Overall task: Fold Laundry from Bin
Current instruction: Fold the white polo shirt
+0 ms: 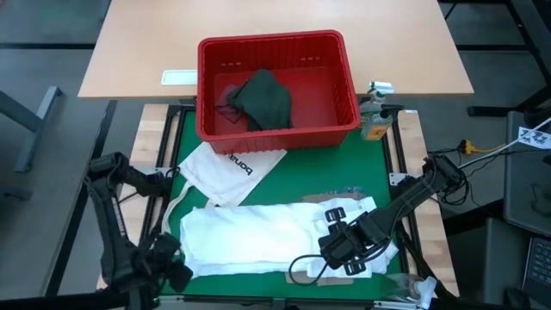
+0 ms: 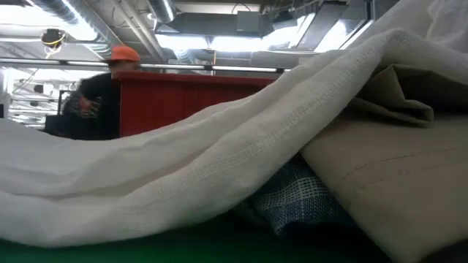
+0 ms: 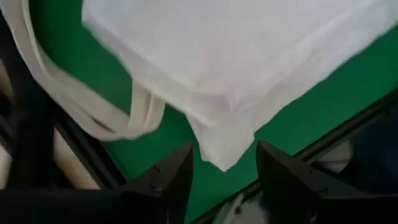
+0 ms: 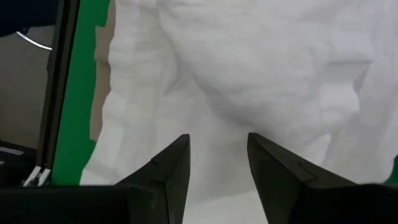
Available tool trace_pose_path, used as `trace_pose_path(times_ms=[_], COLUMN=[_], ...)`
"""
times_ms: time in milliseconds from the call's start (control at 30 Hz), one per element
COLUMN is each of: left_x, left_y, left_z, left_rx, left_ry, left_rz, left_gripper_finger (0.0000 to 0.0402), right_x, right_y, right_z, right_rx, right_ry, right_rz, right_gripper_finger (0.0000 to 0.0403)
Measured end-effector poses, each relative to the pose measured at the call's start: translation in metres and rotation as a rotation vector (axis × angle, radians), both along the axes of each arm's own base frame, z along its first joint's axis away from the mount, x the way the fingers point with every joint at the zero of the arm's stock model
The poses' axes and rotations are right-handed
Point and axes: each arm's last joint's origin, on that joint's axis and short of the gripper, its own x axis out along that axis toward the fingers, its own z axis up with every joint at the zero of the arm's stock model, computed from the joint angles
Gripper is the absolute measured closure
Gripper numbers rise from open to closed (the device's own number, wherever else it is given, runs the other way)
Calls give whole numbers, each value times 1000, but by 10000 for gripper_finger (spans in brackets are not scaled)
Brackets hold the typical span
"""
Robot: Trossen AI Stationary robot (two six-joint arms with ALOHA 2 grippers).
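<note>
A large white shirt (image 1: 275, 237) lies folded in a long band across the near part of the green mat (image 1: 344, 168). In the low view it drapes over tan cloth (image 2: 387, 175) and blue-checked cloth (image 2: 292, 197). A dark green-grey top (image 1: 263, 99) lies in the red bin (image 1: 277, 45) at the far side. My left gripper (image 3: 224, 180) hovers open above the shirt's near left corner (image 3: 217, 152), at the mat's near left (image 1: 175, 272). My right gripper (image 4: 217, 162) hovers open above the shirt's right part (image 1: 340, 245). Neither holds anything.
A white tote bag (image 1: 231, 168) with black lettering lies between the bin and the shirt, its straps (image 3: 74, 106) trailing toward the left edge. A bottle (image 1: 374, 120) stands right of the bin. A person in an orange cap (image 2: 110, 80) is beyond the table.
</note>
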Motion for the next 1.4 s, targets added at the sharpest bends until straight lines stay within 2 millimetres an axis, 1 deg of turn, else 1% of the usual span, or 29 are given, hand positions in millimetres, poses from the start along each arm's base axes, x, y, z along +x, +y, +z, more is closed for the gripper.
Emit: trace_pose_path(times_ms=[100, 233, 400, 600, 733, 1033, 1133, 1300, 1400], left_x=[-3, 7, 9, 11, 14, 10, 8, 6, 3], left_y=[-3, -1, 7, 17, 21, 25, 28, 34, 39], left_z=[-14, -38, -59, -72, -77, -88, -99, -125, -132], left_rx=[-72, -128, -115, -60, -48, -56, -62, -135, -149], left_ry=[30, 21, 31, 14, 4, 61, 58, 51, 41], left_rz=[43, 77, 118, 132, 145, 147, 146, 148, 146], left_gripper_finger=[234, 234, 234, 234, 234, 234, 234, 234, 234], right_x=[0, 0, -1, -2, -2, -2, -2, -2, -2], right_y=[0, 0, -1, -1, -1, -1, -1, -1, -1], right_z=[0, 0, 0, 0, 0, 0, 0, 0, 0], right_rx=[-3, -4, -10, -16, -15, -6, -2, 5, 5], right_ry=[-1, -1, 8, 16, 17, 20, 22, 25, 24], right_rz=[17, 23, 23, 23, 17, -41, -69, -117, -118], right_gripper_finger=[242, 242, 242, 242, 243, 243, 243, 243, 243])
